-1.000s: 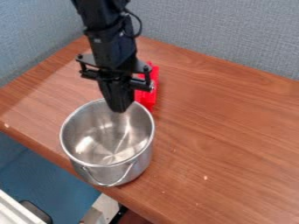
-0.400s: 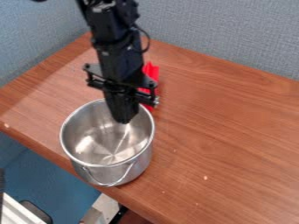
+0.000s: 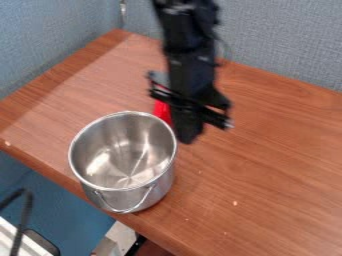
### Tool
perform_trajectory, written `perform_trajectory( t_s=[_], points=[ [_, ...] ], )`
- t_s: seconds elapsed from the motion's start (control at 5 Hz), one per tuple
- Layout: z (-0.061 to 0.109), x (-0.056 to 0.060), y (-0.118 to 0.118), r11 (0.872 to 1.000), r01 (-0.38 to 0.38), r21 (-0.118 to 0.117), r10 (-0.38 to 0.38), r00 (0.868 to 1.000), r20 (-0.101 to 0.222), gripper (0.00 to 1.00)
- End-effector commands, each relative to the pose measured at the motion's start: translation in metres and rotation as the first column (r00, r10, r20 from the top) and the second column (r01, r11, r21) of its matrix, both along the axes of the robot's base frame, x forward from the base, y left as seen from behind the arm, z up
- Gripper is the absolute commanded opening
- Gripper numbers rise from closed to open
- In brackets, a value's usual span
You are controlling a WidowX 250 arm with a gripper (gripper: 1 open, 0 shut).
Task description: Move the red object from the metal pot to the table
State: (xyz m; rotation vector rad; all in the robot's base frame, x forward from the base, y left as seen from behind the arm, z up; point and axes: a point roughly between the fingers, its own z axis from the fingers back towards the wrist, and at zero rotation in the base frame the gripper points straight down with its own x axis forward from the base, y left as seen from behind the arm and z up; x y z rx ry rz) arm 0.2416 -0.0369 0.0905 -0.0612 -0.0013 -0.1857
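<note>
The metal pot stands near the table's front left edge, and its inside shows only bare shiny metal. My gripper points down over the table just right of the pot's rim, its dark fingers pressed together with nothing visible between the tips. A small part of the red object shows behind the pot, at the left side of the gripper. The gripper body hides the rest of it. Whether it touches the gripper, I cannot tell.
A grey-blue wall runs behind the table. The table's front edge passes close below the pot, with floor and a white frame beneath it at the lower left.
The gripper has swung to the right, from above the pot's back rim to over the table beside it. The red object now shows on its left side, not its right.
</note>
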Motion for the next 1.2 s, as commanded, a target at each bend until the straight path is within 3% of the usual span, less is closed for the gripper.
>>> perform_trajectory(
  t_s=[0.0,0.2,0.4,0.6,0.8,1.0],
  points=[
    [-0.004,0.017,-0.015,1.0,-0.01,0.007,0.01,1.0,0.027,0.0],
    [-0.014,0.016,-0.019,1.0,-0.025,0.011,0.024,0.999,0.04,0.0],
    [-0.031,0.015,-0.026,0.999,-0.038,0.026,0.037,0.999,0.033,0.0],
    [-0.032,0.018,-0.022,0.997,-0.069,0.019,0.068,0.996,0.056,0.0],
    [-0.032,0.022,-0.021,0.999,-0.027,0.035,0.024,0.997,0.07,1.0],
    [-0.032,0.023,-0.02,0.998,0.014,0.056,-0.018,0.997,0.081,1.0]
  ],
)
